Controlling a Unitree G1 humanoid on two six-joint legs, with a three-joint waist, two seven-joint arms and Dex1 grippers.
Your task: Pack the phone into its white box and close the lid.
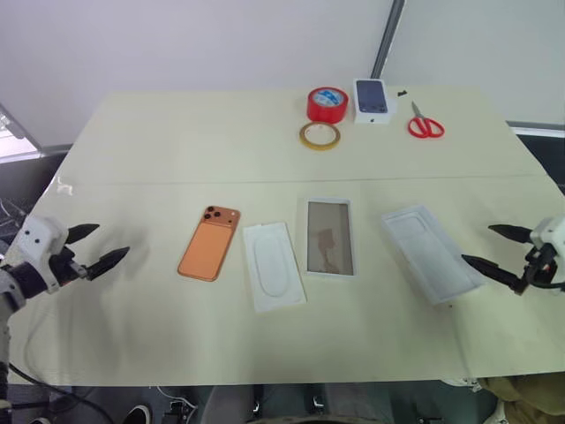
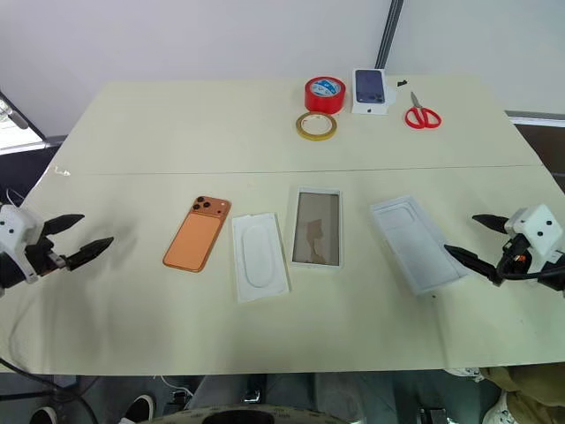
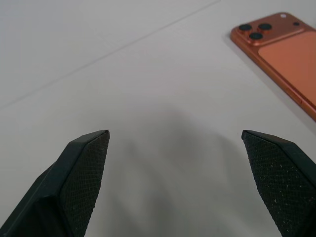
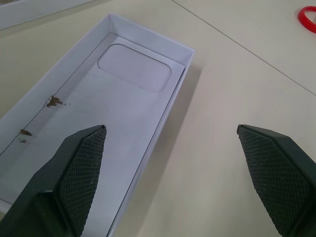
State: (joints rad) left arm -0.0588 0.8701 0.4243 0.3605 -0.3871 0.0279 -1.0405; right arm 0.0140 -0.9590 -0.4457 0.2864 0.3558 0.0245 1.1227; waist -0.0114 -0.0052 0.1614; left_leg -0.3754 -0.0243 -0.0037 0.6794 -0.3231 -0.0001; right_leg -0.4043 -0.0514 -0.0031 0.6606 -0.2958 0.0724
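Head views: task not yet begun. The phone lies back-up on the desk, the white box apart to its right, the lid farther right.

Left wrist view: left gripper fingers spread wide, empty; reaching the phone likely comes next.

Right wrist view: right gripper fingers spread, empty, over the lid.

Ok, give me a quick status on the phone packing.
Left gripper and right gripper open, empty. Phone on the table, box empty, lid off. Insert lies between phone and box.
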